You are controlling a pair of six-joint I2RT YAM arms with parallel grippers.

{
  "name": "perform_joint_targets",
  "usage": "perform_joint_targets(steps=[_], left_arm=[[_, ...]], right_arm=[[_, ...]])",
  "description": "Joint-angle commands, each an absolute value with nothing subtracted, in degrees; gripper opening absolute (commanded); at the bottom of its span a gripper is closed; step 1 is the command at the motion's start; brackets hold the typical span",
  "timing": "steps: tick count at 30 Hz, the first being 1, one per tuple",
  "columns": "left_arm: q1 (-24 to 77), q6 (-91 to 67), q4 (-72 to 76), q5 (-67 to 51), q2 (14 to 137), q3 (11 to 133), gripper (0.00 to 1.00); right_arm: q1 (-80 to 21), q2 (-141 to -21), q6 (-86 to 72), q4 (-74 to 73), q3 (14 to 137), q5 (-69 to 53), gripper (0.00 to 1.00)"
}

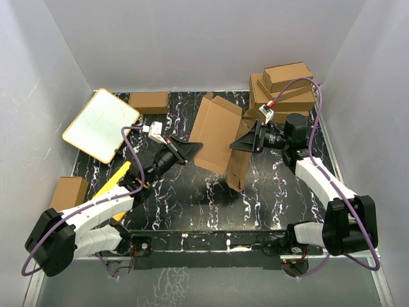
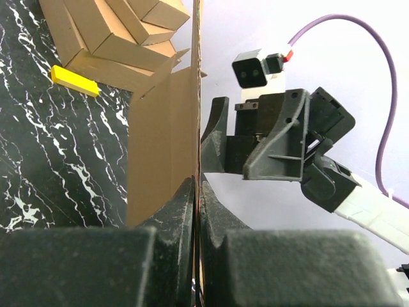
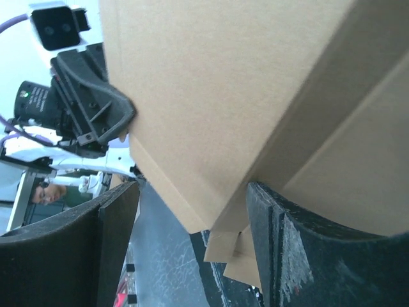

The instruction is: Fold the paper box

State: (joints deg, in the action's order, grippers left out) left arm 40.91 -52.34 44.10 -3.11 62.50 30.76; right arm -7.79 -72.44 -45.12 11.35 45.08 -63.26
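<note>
The paper box is a brown cardboard sheet with flaps, held upright and tilted over the middle of the table, its lower flap near the tabletop. My left gripper is shut on the sheet's left edge; in the left wrist view the fingers pinch the thin cardboard. My right gripper is at the sheet's right side. In the right wrist view it is open, with a folded part of the box between the fingers and resting against the right finger.
A white board with an orange rim leans at the back left. A yellow card lies under the left arm. Folded brown boxes are stacked at the back right. Single boxes sit at the back and the left.
</note>
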Motion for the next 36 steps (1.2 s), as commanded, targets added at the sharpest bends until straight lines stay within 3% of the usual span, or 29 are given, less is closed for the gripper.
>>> perform_joint_targets(steps=[1,17,24,28,36], left_arm=[[41.66,-50.81,48.52,-0.35,60.72,33.19,0.0],[42.12,-56.38,57.51,-3.84,66.12,32.83,0.0],[42.36,-57.83,59.79,-4.13,68.72,32.37,0.0],[42.36,-58.29,60.21,-4.31,69.89,32.1,0.0],[42.36,-58.7,60.94,-2.96,70.43,30.14,0.0]], right_arm=[[-8.06,-71.03,-41.59,8.34,45.69,-57.38,0.72],[-8.06,-72.34,-50.2,18.73,43.33,-62.8,0.71],[-8.08,-72.03,-51.51,21.41,42.83,-63.83,0.63],[-8.14,-71.84,-52.34,22.72,42.33,-63.96,0.53],[-8.08,-71.24,-53.3,24.22,41.13,-63.34,0.14]])
